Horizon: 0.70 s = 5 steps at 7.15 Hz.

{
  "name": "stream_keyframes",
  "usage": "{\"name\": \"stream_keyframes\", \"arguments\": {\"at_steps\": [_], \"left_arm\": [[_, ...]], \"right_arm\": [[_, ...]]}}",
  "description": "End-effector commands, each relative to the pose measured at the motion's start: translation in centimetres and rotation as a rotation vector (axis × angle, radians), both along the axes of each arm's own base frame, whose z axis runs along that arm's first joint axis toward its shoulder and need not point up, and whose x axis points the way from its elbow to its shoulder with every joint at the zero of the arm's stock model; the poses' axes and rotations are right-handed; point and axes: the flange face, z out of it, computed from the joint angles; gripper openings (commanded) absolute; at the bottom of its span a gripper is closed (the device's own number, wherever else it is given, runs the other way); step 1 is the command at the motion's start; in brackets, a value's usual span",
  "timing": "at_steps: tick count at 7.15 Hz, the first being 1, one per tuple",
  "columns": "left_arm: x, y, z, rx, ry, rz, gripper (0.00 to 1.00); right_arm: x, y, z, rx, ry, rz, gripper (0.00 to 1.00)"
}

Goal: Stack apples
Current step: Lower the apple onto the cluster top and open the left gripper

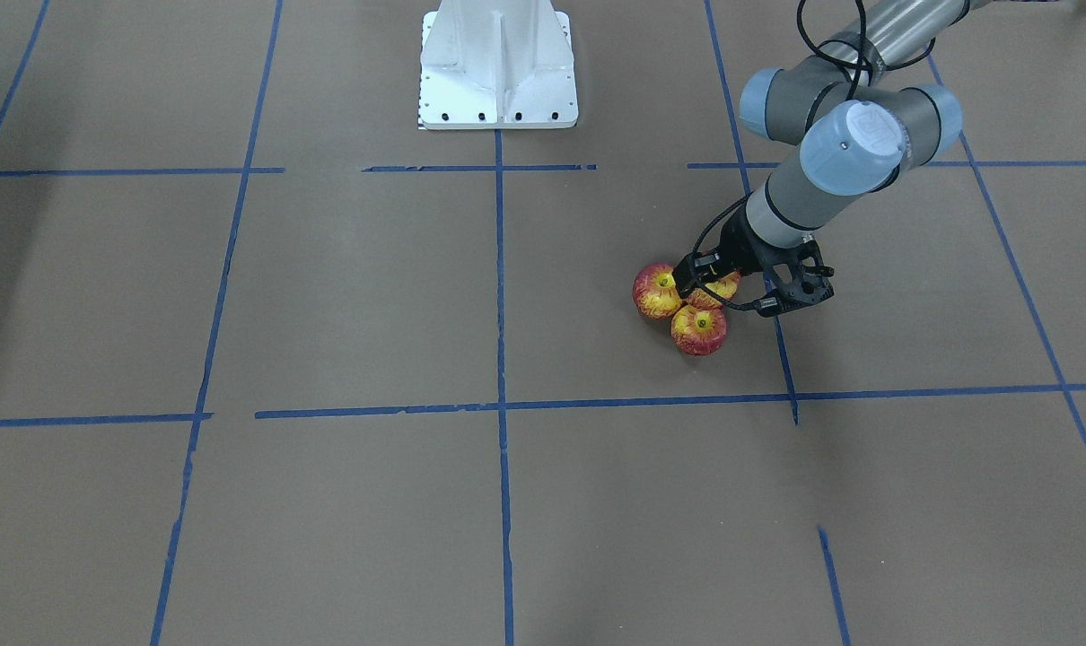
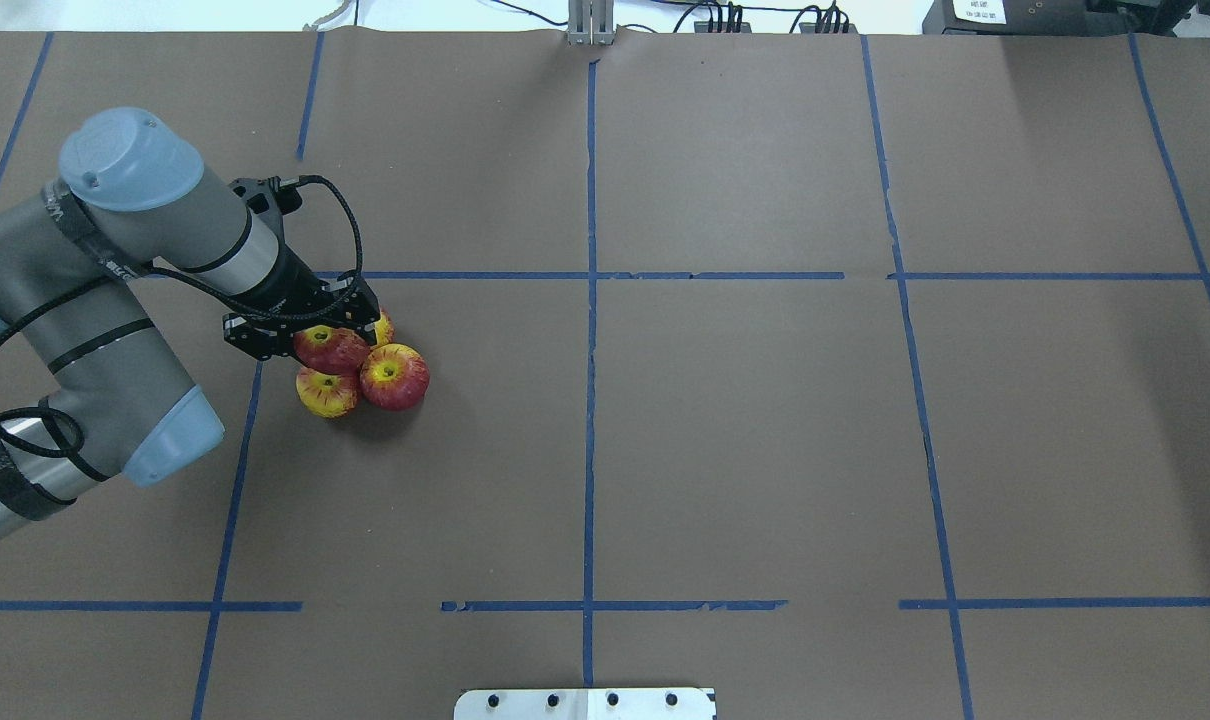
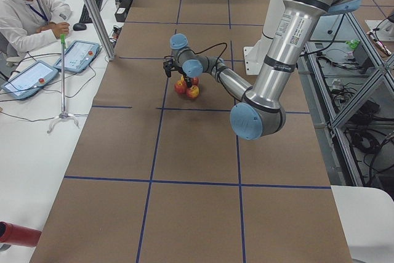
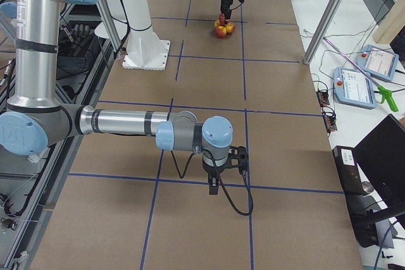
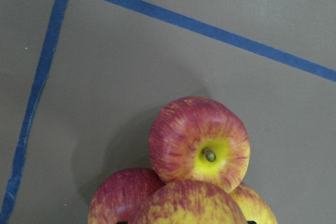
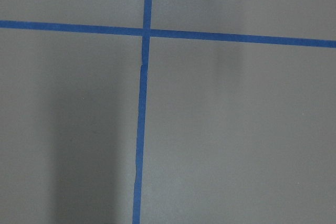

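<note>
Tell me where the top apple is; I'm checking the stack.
The top apple sits at the overhead view's left, over three clustered apples, inside the left gripper.

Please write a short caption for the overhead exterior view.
Left gripper holds the top apple atop three clustered apples, brown table.

Brown table, blue tape grid; three apples touching, centre-left of the overhead view; white robot base at the bottom edge.

Bright, even overhead light; apples cast soft shadows; focus sharp.
</note>
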Motion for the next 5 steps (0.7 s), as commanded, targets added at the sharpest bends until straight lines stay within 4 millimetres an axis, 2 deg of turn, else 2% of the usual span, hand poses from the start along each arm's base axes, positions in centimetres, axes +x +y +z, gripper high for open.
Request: {"name": "stream_keyframes", "arguments": {"at_steps": [1,2,3,4,5], "left_arm": [[0.03,-0.04,0.08,-0.002,-0.004,-0.001,0.30],[0.05,-0.06,-0.02,-0.001,-0.003,-0.001,0.49],[0.02,-0.03,-0.09,0.000,-0.002,-0.001,0.80],[0.04,-0.05,-0.18,0.001,-0.001,-0.001,0.81],[0.08,-0.09,-0.69,0.005,0.005,-0.002,0.86]], "right_arm": [[0.00,0.00,0.00,0.000,0.000,0.000,1.00],[0.00,0.00,0.00,0.000,0.000,0.000,1.00],[0.00,0.00,0.00,0.000,0.000,0.000,1.00],[0.00,0.00,0.00,0.000,0.000,0.000,1.00],[0.00,0.00,0.00,0.001,0.000,-0.001,1.00]]}}
